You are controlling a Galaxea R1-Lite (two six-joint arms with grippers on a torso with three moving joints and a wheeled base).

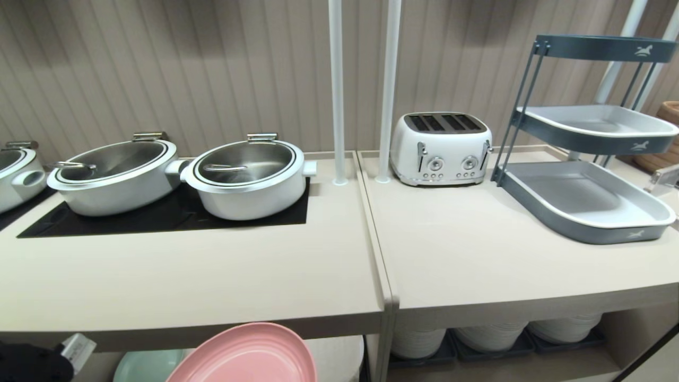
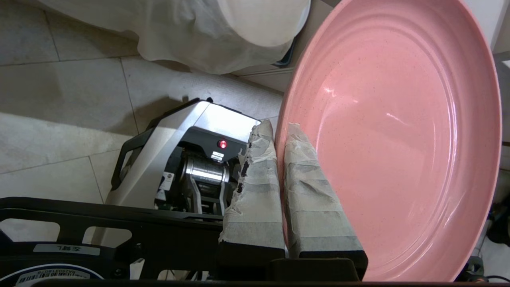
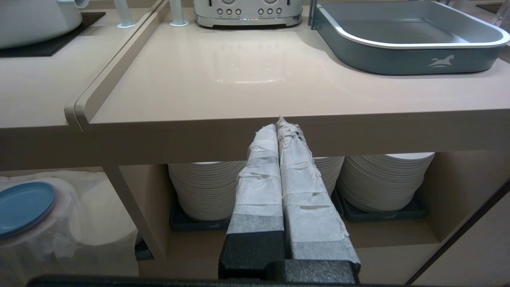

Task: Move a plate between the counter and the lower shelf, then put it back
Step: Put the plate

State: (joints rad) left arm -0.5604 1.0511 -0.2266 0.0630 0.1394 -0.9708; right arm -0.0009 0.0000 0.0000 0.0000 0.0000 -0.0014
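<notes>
At the far left of the head view, part of the dark left arm [image 1: 32, 363] shows below the counter's [image 1: 185, 286] front edge. Just right of it a mint-green plate [image 1: 146, 366] lies in the lower shelf [image 3: 51, 239], and the pink plate [image 1: 249, 354] is held in front of the counter edge, low in the view, tilted. The left wrist view shows the left gripper [image 2: 280, 131] clenched on the plate's rim, one taped finger [image 2: 255, 187] against the underside and the other on the inner face. Behind it are tiled floor [image 2: 59, 91], the white cloth [image 2: 191, 36] hanging from the shelf, and part of the robot's base [image 2: 187, 159].

On the counter above, three white pots sit on black cooktop panels [image 1: 159, 217]; the leftmost pot [image 1: 18, 175] is cut off by the frame, and the two others [image 1: 116, 178] [image 1: 246, 178] are side by side. Right of them two white poles [image 1: 337, 90] rise by the seam between the counter sections. Further right stand a white toaster [image 1: 440, 148] and a tiered rack of grey trays [image 1: 589, 201].

The right gripper [image 3: 279, 125] hangs in front of the right counter section's edge, its taped fingers pressed together on nothing. Behind it, stacks of white plates [image 3: 382, 179] sit in dark trays under the counter. A blue plate [image 3: 24, 207] lies on the cloth in the lower shelf.
</notes>
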